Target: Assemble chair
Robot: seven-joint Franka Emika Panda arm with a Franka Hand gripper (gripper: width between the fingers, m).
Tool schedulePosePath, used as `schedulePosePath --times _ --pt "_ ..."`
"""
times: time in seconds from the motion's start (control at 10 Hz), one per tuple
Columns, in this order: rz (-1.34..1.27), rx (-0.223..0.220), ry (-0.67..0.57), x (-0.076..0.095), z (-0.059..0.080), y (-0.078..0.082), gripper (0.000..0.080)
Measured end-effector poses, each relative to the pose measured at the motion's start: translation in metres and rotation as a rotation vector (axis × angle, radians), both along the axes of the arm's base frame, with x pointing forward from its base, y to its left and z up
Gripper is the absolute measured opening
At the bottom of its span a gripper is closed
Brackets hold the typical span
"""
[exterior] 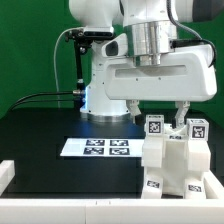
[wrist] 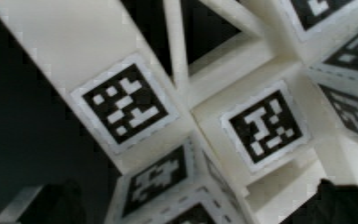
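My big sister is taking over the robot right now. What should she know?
Pincer: open, holding nothing, its fingers hanging just above the chair parts.
Chair parts: white tagged pieces bunched together at the exterior view's right, near the table's front edge. The wrist view shows tagged bars close up.
Marker board: flat on the table, to the exterior view's left of the parts.
Done: several pieces stand together; whether they are properly joined cannot be told.
Left: checking the joints and adding any missing parts. None are visible elsewhere on the table.

Close-up: white chair parts (wrist: 194, 110) fill frame, several black-and-white tags (wrist: 126, 100) visible, slightly blurred; dark background beside them.
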State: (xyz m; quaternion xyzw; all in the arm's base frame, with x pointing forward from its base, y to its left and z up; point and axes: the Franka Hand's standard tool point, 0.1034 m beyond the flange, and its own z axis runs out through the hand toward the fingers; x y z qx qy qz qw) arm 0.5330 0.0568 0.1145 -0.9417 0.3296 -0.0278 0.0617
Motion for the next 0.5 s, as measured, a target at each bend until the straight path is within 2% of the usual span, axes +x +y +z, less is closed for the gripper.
schedulePosePath --times 0.1,0.2,0.3,0.4,0.5 --pt "0.242 -0.043 -0.022 0.0012 -0.0001 -0.0061 0.0649" --pt "0.359 -0.072 -0.043 0.0041 0.0013 -0.0075 0.0649" --pt "0.335 -0.069 -0.042 0.0040 0.0011 -0.0072 0.0649" --pt "0.324 -0.068 -0.041 0.0040 0.0011 -0.0073 0.0524" --pt "0.306 -0.066 -0.040 0.0040 0.0010 -0.0072 0.0524"
